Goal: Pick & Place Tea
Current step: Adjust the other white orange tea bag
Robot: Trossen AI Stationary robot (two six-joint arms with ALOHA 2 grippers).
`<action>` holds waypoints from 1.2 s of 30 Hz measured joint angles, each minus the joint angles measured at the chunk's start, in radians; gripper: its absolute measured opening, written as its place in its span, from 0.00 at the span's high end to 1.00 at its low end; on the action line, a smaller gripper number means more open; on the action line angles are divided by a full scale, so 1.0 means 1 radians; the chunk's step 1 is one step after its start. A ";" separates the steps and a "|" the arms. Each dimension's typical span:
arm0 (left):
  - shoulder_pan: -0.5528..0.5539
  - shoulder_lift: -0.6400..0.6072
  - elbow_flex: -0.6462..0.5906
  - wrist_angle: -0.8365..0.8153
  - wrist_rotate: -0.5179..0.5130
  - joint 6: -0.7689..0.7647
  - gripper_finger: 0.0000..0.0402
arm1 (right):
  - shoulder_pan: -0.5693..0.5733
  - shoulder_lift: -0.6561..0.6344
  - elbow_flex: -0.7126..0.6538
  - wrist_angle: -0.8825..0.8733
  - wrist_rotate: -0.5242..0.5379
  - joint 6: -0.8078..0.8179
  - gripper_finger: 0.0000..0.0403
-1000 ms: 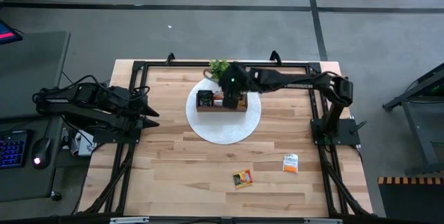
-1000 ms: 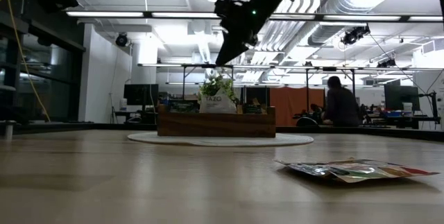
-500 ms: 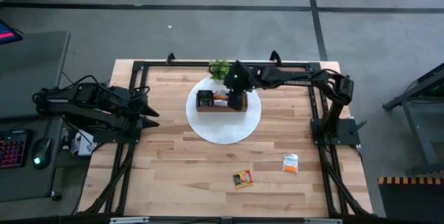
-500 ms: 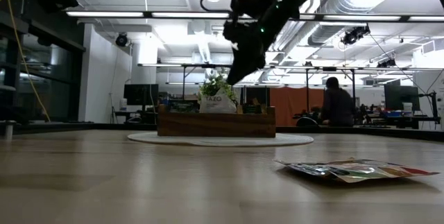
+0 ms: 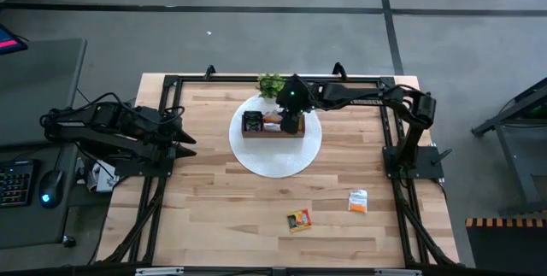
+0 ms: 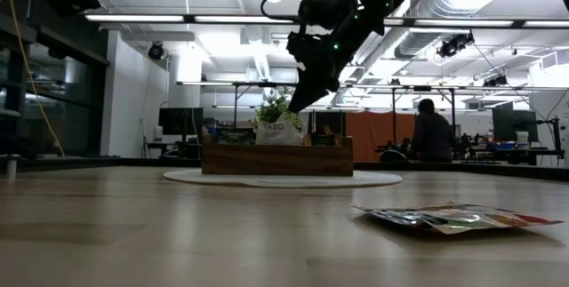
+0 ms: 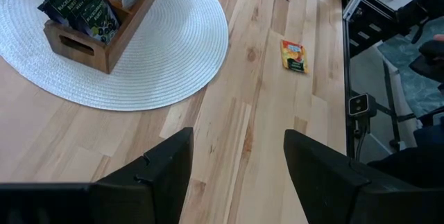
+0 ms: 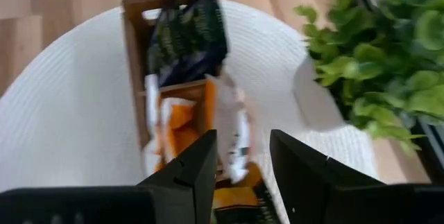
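Two tea sachets are lying loose on the tabletop, well apart from the wooden tray: an orange sachet toward the front edge and a white-and-orange sachet off to its right. Several more are standing inside the tray: dark sachets filling the left compartment, orange and white sachets filling the middle one. The tray is sitting on a round white mat, with a small green plant just behind it.

Right gripper is hanging above the tray's right end, its jaws standing partly apart with nothing visibly between them; the sachets are showing below the gap.

Left gripper is waiting at the tabletop's left edge, well away from the tray, its jaws standing apart and holding nothing.

A person is sitting in the room beyond the tabletop.
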 joint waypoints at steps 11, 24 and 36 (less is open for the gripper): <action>0.000 0.000 0.000 0.000 0.000 0.000 0.45 | -0.021 0.019 0.000 0.042 -0.070 0.002 0.68; 0.000 0.000 0.000 0.000 0.000 0.000 0.45 | -0.026 0.056 0.000 0.061 -0.076 0.003 0.68; 0.000 0.000 0.000 0.000 0.000 0.000 0.45 | -0.027 0.064 -0.001 0.092 -0.077 0.000 0.71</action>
